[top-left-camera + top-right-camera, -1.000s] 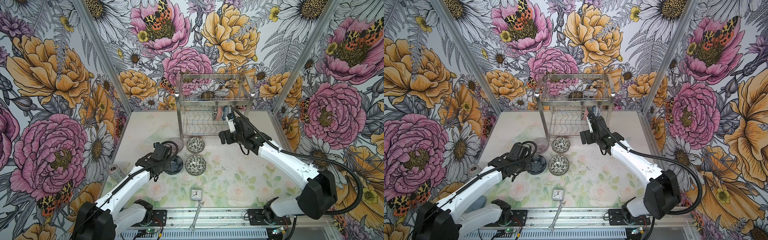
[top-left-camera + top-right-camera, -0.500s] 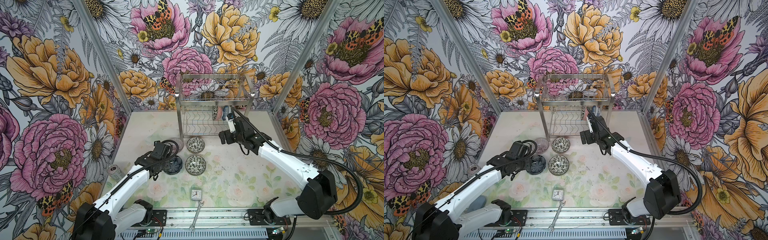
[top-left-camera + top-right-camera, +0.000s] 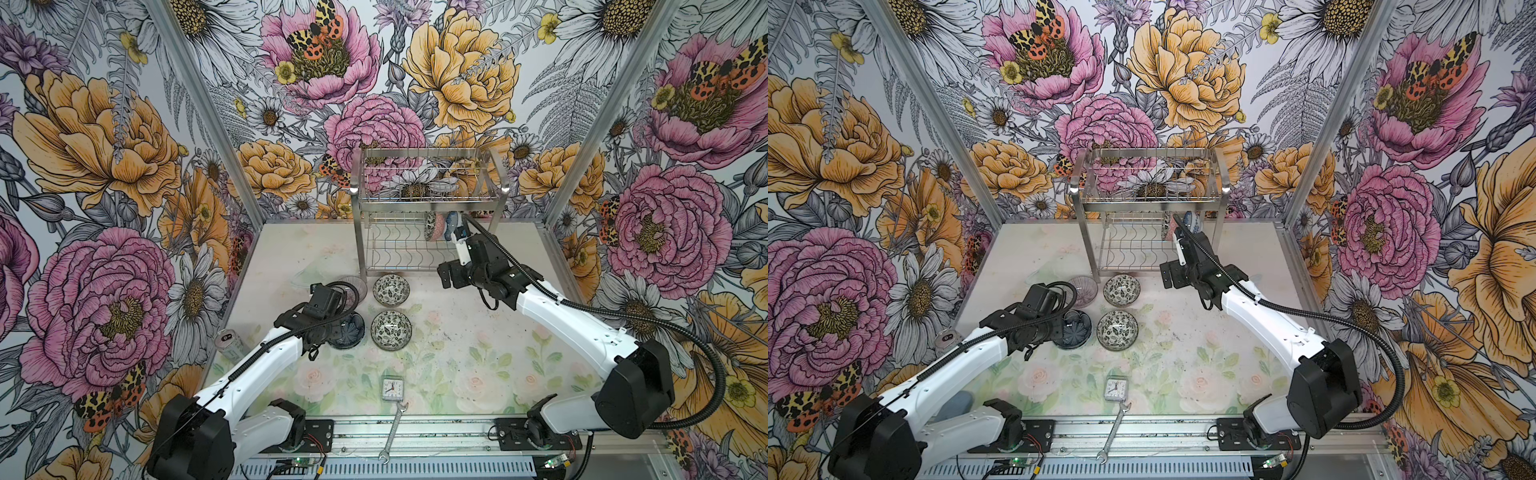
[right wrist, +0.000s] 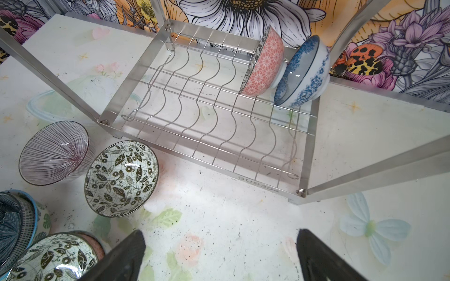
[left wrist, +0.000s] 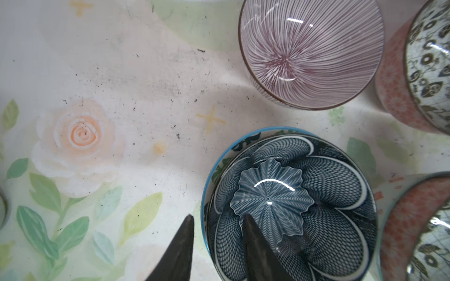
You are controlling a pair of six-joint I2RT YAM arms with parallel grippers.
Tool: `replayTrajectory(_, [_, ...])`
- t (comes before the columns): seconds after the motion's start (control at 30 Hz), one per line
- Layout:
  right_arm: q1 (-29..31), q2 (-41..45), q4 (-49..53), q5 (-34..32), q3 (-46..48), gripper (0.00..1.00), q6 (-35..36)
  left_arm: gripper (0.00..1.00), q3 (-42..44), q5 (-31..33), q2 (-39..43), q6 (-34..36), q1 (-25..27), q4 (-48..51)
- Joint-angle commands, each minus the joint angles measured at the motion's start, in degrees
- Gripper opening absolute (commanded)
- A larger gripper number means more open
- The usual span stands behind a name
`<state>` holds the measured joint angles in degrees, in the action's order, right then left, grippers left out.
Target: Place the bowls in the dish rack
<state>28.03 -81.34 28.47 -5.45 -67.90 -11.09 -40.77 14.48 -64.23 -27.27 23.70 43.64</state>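
One table (image 3: 478, 361) holds everything. At its twelve o'clock stands the shiny dish rack (image 3: 428, 201). Two bowls lean on edge at one end of its bottom shelf: a pink bowl (image 4: 264, 65) and a blue-and-white bowl (image 4: 304, 75). More bowls wait at about seven o'clock from the rack: a purple striped bowl (image 5: 309, 53), a far leaf bowl (image 3: 391, 286), a near leaf bowl (image 3: 391, 331) and the dark blue petal bowl (image 5: 292, 199). That last one is at nine o'clock from the near leaf bowl. It seems to sit inside a bowl with a light blue rim (image 5: 211, 170).

The right gripper (image 4: 220, 233) is wide open and empty, in front of the rack. The left gripper (image 5: 216, 217) is partly open over the dark blue petal bowl. One finger (image 5: 258, 248) is inside it and the other is outside, so the rim runs between them, not pinched yet.

For the pick-up, I think the fingers should squeeze the rim firmly. Then they should lift straight up, so nothing bumps the neighbours. The rack waits at one o'clock.
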Motion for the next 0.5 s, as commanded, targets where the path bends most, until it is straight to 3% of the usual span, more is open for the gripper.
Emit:
replayTrajectory(0.0, [-0.35, 1.28, -0.56, 0.48, 0.58, 0.99, 0.15, 0.33, 0.76, -0.77, -0.44, -0.92, -0.68, -2.19])
replayTrajectory(0.47, [-0.41, 1.67, -0.6, 0.53, 0.74, 0.99, 0.11, 0.25, 2.11, -0.87, -1.23, -0.77, -1.56, -4.15])
